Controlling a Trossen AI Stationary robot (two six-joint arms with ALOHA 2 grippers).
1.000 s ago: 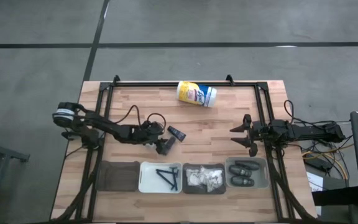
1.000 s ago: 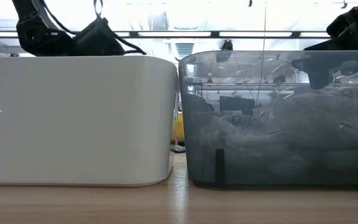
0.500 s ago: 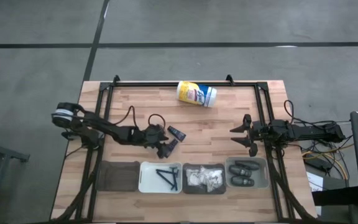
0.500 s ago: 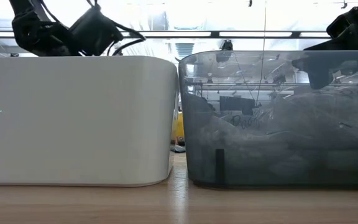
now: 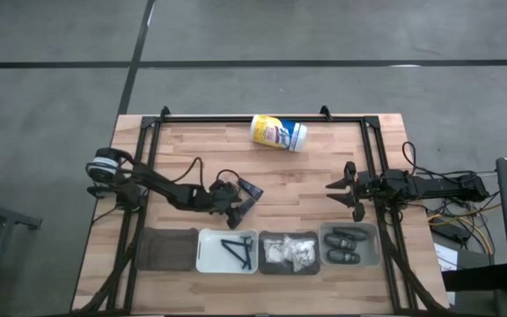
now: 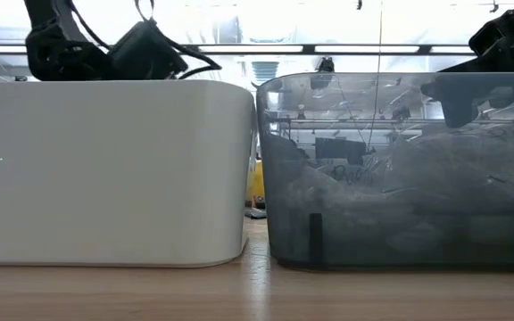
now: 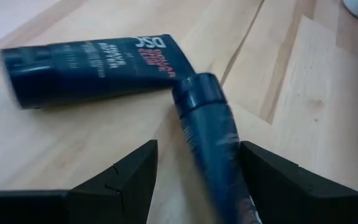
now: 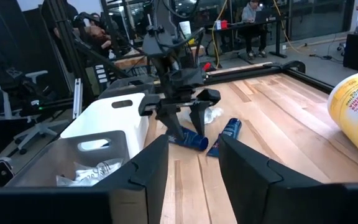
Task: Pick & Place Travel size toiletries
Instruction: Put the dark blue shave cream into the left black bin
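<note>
left gripper [image 7: 194, 168] stands wide around the near tube [image 7: 213, 143]; centre it, avoid the other tube [image 7: 86, 59], then close.

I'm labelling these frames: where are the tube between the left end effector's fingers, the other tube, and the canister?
Tube between fingers [image 7: 213, 140]: left wrist view, mid-body.
Other tube [image 7: 86, 65]: left wrist view, printed side.
Canister [image 5: 278, 133]: high view, blue label.

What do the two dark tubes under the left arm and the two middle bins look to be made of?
Both dark tubes look like soft glossy plastic: sheen and printed lettering, one with a flat crimped end. The white bin seems opaque matte plastic, evenly lit with rounded corners. The grey bin looks like translucent smoky plastic; its contents show through. The left gripper has open fingers either side of one tube.
</note>
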